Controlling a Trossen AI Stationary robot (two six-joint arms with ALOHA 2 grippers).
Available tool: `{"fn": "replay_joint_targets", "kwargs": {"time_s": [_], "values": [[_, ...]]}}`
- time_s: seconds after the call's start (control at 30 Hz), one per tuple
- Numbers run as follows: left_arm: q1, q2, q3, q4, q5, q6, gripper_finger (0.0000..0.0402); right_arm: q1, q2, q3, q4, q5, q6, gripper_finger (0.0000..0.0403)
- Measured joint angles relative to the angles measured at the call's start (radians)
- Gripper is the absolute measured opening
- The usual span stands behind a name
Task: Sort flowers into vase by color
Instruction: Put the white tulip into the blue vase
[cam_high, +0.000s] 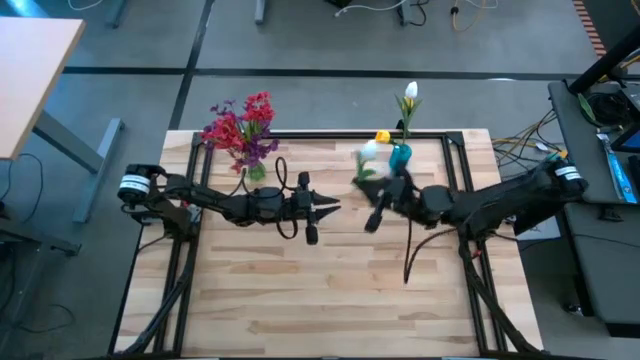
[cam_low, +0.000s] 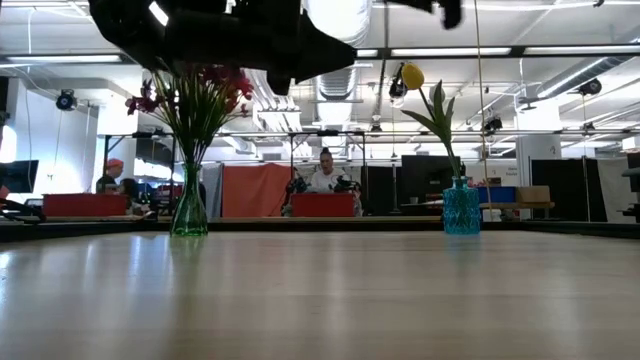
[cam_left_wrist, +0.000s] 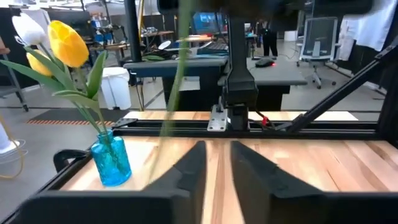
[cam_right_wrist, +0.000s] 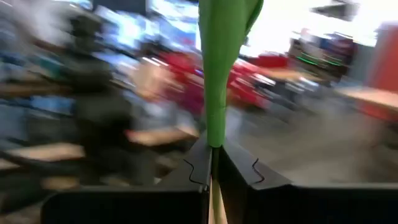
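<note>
A green glass vase (cam_high: 252, 171) (cam_low: 190, 214) near the table's far left holds red and purple flowers (cam_high: 240, 128). A blue vase (cam_high: 401, 157) (cam_low: 461, 209) (cam_left_wrist: 112, 160) near the far edge holds a yellow tulip (cam_left_wrist: 67, 42) and a white tulip (cam_high: 411, 92). My right gripper (cam_high: 376, 214) (cam_right_wrist: 214, 163) hovers just near of the blue vase, shut on a white-headed flower (cam_high: 368, 153), which is blurred. My left gripper (cam_high: 322, 208) (cam_left_wrist: 217, 165) is open at mid-table, pointing toward the right arm and holding nothing. My right gripper pinches the flower's green stem (cam_right_wrist: 215, 127) between its two fingers. The flower is lifted clear of the table. Its stem runs on past the fingertips, and its white head (cam_high: 368, 153) lies toward the far edge, beside the blue vase.
A black frame runs along the table's far edge (cam_high: 330, 135) and down both sides. The near half of the wooden top (cam_high: 320, 300) holds nothing. A loose black cable (cam_high: 410, 255) hangs from the right arm. People sit at desks (cam_low: 325, 175) beyond the table.
</note>
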Motion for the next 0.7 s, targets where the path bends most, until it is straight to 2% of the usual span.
{"fn": "replay_joint_targets", "kwargs": {"time_s": [0.17, 0.27, 0.4, 0.53, 0.7], "values": [[0.006, -0.035, -0.001, -0.034, -0.002, 0.009, 0.0132, -0.063, -0.137, -0.011, -0.297, 0.257, 0.136, 0.001], [0.008, -0.05, -0.001, -0.033, -0.008, 0.013, 0.0171, -0.139, -0.2, -0.019, -0.455, 0.349, 0.264, 0.0009], [0.008, -0.067, -0.001, -0.039, -0.009, 0.036, 0.0205, -0.232, -0.258, -0.021, -0.572, 0.393, 0.374, 0.0009], [0.01, -0.086, -0.001, -0.06, -0.01, 0.047, 0.0219, -0.307, -0.283, -0.022, -0.591, 0.467, 0.38, 0.0009], [0.025, -0.099, -0.001, -0.093, -0.01, 0.048, 0.0222, -0.422, -0.279, -0.022, -0.59, 0.472, 0.354, 0.0009]]}}
